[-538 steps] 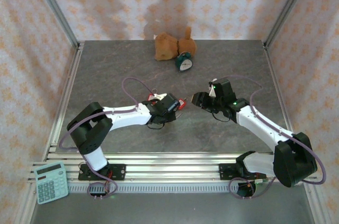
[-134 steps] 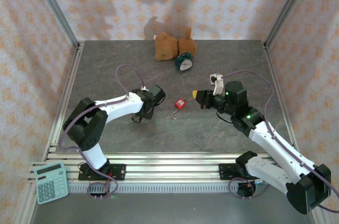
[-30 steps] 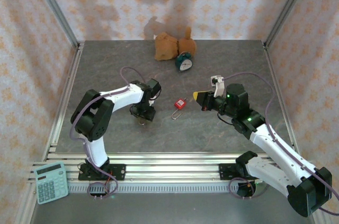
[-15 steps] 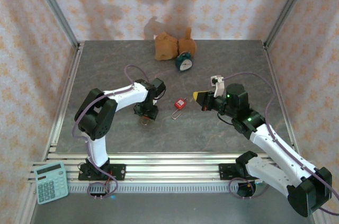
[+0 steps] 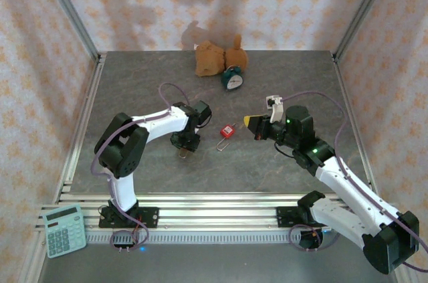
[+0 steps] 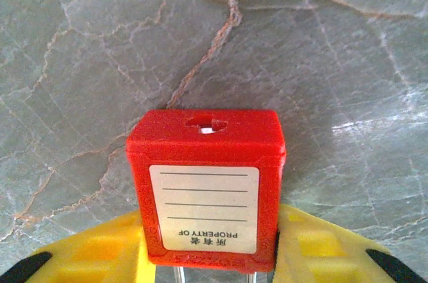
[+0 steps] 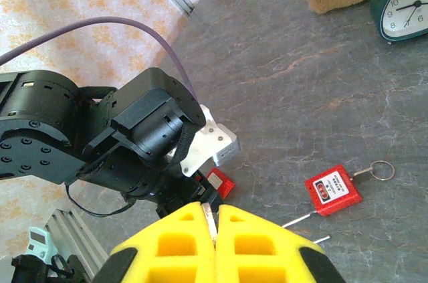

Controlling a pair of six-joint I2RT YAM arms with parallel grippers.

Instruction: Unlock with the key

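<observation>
The right end effector (image 7: 212, 211) was pinched shut on the key (image 7: 209, 220), long axis along its fingers, tip pointing forward between the fingertips. The left end effector (image 6: 208, 219), partly closed, gripped a red padlock (image 6: 206, 182).

brown plush toy (image 5: 212, 57) beside a green alarm clock (image 5: 232, 79), calculator (image 5: 64, 229) at the near-left corner.

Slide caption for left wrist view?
Red padlock gripped between left tool's yellow fingers, keyhole facing out, against marbled table.

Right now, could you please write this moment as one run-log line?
left gripper: shut on red padlock, keyhole end out | right gripper: shut on key | second red padlock: lying on table between grippers
</observation>
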